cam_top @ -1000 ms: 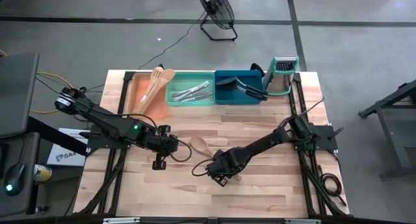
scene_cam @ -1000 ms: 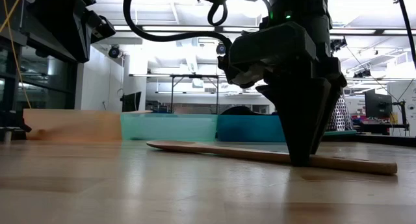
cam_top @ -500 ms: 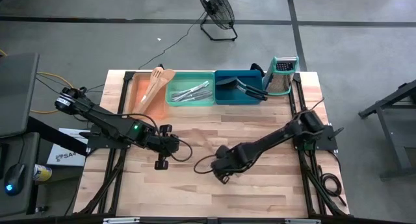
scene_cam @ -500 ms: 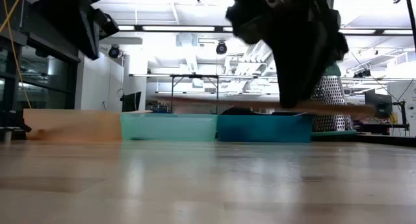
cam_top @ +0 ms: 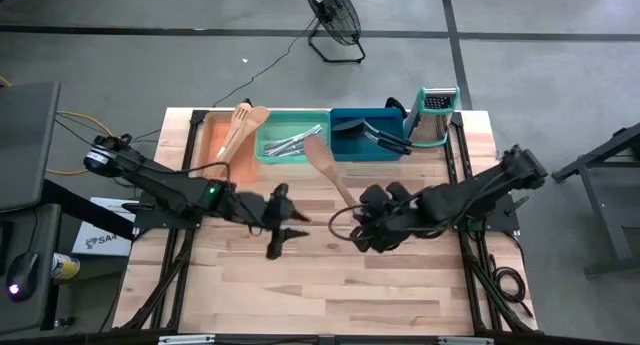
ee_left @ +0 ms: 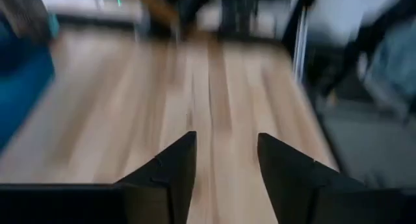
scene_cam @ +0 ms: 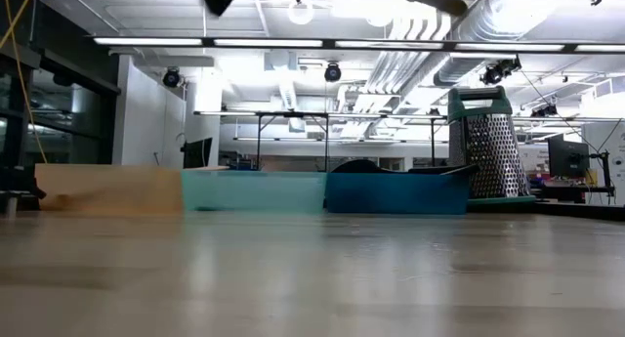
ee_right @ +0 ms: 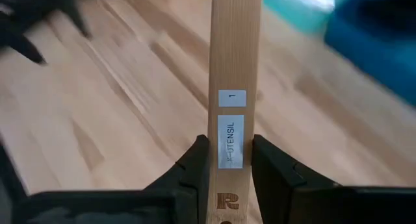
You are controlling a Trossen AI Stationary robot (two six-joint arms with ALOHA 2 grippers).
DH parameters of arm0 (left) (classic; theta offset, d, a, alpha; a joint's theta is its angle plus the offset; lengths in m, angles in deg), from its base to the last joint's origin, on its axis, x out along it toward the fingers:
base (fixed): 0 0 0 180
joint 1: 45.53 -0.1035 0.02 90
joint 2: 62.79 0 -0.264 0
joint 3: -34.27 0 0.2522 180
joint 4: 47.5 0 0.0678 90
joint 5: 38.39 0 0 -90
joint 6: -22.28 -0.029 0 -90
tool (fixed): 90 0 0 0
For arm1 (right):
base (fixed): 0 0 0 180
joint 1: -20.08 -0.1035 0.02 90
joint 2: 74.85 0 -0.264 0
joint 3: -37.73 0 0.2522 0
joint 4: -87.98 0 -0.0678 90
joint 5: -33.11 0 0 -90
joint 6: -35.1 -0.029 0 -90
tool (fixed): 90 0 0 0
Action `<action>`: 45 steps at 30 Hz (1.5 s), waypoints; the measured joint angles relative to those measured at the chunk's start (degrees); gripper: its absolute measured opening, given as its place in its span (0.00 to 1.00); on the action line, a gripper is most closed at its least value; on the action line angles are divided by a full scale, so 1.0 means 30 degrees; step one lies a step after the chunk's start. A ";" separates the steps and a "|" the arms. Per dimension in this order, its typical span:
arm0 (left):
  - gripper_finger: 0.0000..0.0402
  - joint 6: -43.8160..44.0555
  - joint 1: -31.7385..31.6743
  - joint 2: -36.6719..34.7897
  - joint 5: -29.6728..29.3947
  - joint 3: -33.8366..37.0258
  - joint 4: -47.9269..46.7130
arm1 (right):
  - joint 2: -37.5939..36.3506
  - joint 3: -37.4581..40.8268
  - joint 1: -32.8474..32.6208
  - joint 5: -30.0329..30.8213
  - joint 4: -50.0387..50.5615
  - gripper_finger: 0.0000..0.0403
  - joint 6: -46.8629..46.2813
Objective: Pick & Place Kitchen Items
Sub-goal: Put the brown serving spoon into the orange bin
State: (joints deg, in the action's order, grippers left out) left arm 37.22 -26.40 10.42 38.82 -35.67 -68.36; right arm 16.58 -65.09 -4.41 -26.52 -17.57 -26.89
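My right gripper (cam_top: 362, 219) hangs above the table's middle, shut on a pale wooden spoon (cam_top: 330, 175). The spoon's bowl (cam_top: 315, 149) points toward the far edge, over the near rim of the green tray (cam_top: 270, 155). My left gripper (ee_left: 225, 136) is open over bare table left of the spoon, nothing between its fingers; the high view shows the left gripper (cam_top: 296, 226) too. Wooden utensils (cam_top: 240, 125) lie in the orange tray (cam_top: 210, 145), silver cutlery (cam_top: 293, 143) in the green tray, and black turners (cam_top: 375, 135) in the blue tray (cam_top: 345, 150). My right gripper pinches the spoon's flat handle (ee_right: 231, 130) by its two narrow edges between both fingers, near the free end, at a white label. The handle runs straight out past the fingertips. The spoon is lifted clear of the table, bowl end away from the gripper.
A steel box grater (cam_top: 436, 115) with a teal top stands at the far right, beside the blue tray. The three trays line the far edge. The wooden tabletop (cam_top: 330, 285) stretches bare toward the near edge. A fan (cam_top: 333, 15) stands on the floor beyond.
My right gripper has risen from the table with the spoon and gone toward the far right; the spoon is lifted clear and its bowl now reaches the green tray's rim. My left gripper has opened, tipped upward and shifted slightly right.
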 joint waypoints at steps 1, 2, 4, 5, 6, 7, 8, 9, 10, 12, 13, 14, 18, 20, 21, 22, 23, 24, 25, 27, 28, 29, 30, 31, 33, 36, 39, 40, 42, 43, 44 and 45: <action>0.41 -0.0174 -0.0267 -0.0002 0.0000 -0.0007 0.1246 | -0.0336 0.0000 -0.0005 0.0325 -0.0248 0.19 0.0515; 0.41 -0.0369 -0.0531 -0.0002 0.0000 -0.0011 0.2443 | -0.0612 0.0000 -0.0005 0.0549 -0.0495 0.19 0.1183; 0.42 -0.0627 -0.1160 -0.0002 0.0138 -0.0015 0.4475 | -0.1149 0.0000 -0.0005 0.1097 -0.1055 0.19 0.2538; 0.42 -0.0765 -0.1495 -0.0002 0.0371 -0.0015 0.5380 | -0.1292 -0.0007 -0.0005 0.1287 -0.1348 0.19 0.3094; 0.43 -0.0855 -0.1821 -0.0002 0.0747 -0.0015 0.6132 | -0.1419 -0.0007 0.0056 0.1367 -0.1576 0.19 0.3695; 0.43 -0.0889 -0.2164 -0.0002 0.1141 -0.0015 0.6787 | -0.1524 -0.0007 0.0115 0.1381 -0.1853 0.19 0.4311; 0.43 -0.0889 -0.2489 -0.0002 0.1494 -0.0015 0.7351 | -0.1587 -0.0007 0.0185 0.1385 -0.2184 0.19 0.4909; 0.43 -0.0889 -0.2787 -0.0002 0.1745 -0.0015 0.7850 | -0.1620 -0.0007 0.0281 0.1399 -0.2525 0.19 0.5451; 0.43 -0.0877 -0.3054 -0.0002 0.1964 -0.0015 0.8222 | -0.1623 -0.0007 0.0404 0.1402 -0.2850 0.19 0.6004; 0.43 -0.0862 -0.3520 -0.0002 0.2217 -0.0015 0.8765 | -0.1623 -0.0007 0.0598 0.1310 -0.3628 0.19 0.7151; 0.43 -0.0869 -0.3720 -0.0002 0.2329 -0.0015 0.8939 | -0.1623 -0.0007 0.0715 0.1249 -0.4054 0.19 0.7741; 0.43 -0.0867 -0.3904 -0.0002 0.2409 -0.0015 0.9070 | -0.1623 -0.0007 0.0843 0.1239 -0.4501 0.19 0.8316; 0.43 -0.0831 -0.4434 -0.0002 0.2460 -0.0015 0.9186 | -0.1623 -0.0007 0.1401 0.1051 -0.6249 0.19 1.0146; 0.43 -0.0823 -0.4609 -0.0002 0.2459 -0.0015 0.9375 | -0.1623 -0.0007 0.1741 0.0597 -0.7013 0.19 1.0900; 0.43 -0.0829 -0.4699 -0.0002 0.2463 -0.0015 0.9483 | -0.1623 -0.0007 0.1905 0.0239 -0.7285 0.19 1.1270; 0.43 -0.0828 -0.4788 -0.0002 0.2492 -0.0015 0.9582 | -0.1623 -0.0007 0.2074 -0.0141 -0.7447 0.19 1.1569; 0.43 -0.0825 -0.4846 -0.0002 0.2518 -0.0015 0.9714 | -0.1612 -0.0007 0.2267 -0.0474 -0.7579 0.19 1.1761; 0.43 -0.0835 -0.4907 -0.0002 0.2557 -0.0013 0.9920 | -0.1512 -0.0015 0.2459 -0.0698 -0.7685 0.19 1.1946; 0.43 -0.0930 -0.4932 -0.0002 0.2670 -0.0007 1.0192 | -0.1420 -0.0015 0.2667 -0.0828 -0.7754 0.19 1.2205; 0.43 -0.1309 -0.4946 -0.0002 0.2754 -0.0007 1.0731 | -0.1331 -0.0010 0.2947 -0.1189 -0.7741 0.19 1.2646; 0.43 -0.1532 -0.4946 -0.0002 0.2742 -0.0007 1.0855 | -0.1331 -0.0007 0.3103 -0.1411 -0.7778 0.19 1.2770; 0.43 -0.1747 -0.4935 -0.0002 0.2729 -0.0007 1.0949 | -0.1335 -0.0007 0.3234 -0.1534 -0.7894 0.19 1.2910; 0.42 -0.1850 -0.4934 -0.0007 0.2636 -0.0007 1.1002 | -0.1365 -0.0015 0.3349 -0.1672 -0.7960 0.19 1.3074; 0.42 -0.1877 -0.4979 -0.0002 0.2547 -0.0007 1.1026 | -0.1374 -0.0015 0.3457 -0.1761 -0.7984 0.19 1.3190; 0.40 -0.1894 -0.5199 -0.0009 0.2499 -0.0007 1.0979 | -0.1375 -0.0022 0.3645 -0.1813 -0.7899 0.19 1.3353; 0.30 -0.1830 -0.5528 -0.0002 0.2448 -0.0007 1.0880 | -0.1414 -0.0022 0.3952 -0.2290 -0.7883 0.19 1.3638; 0.19 -0.1654 -0.5878 -0.0002 0.2477 -0.0007 1.0876 | -0.1441 -0.0022 0.4193 -0.2565 -0.7839 0.19 1.4084; 0.20 -0.1654 -0.5988 -0.0002 0.2527 -0.0007 1.0841 | -0.1441 -0.0022 0.4251 -0.2596 -0.7795 0.19 1.4174; 0.20 -0.1608 -0.6158 -0.0007 0.2594 -0.0007 1.0857 | -0.1441 -0.0022 0.4337 -0.2651 -0.7824 0.19 1.4329; 0.20 -0.1539 -0.6229 -0.0009 0.2607 -0.0007 1.0874 | -0.1441 -0.0022 0.4363 -0.2757 -0.7832 0.19 1.4337; 0.20 -0.1460 -0.6258 -0.0009 0.2616 -0.0007 1.0855 | -0.1441 -0.0022 0.4381 -0.2932 -0.7824 0.19 1.4338; 0.20 -0.1427 -0.6258 -0.0009 0.2608 -0.0007 1.0806 | -0.1441 -0.0022 0.4395 -0.3029 -0.7804 0.19 1.4338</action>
State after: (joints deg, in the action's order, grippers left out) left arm 32.94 -45.17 10.40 46.64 -35.69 -35.94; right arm 12.26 -65.15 8.77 -35.61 -40.99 16.12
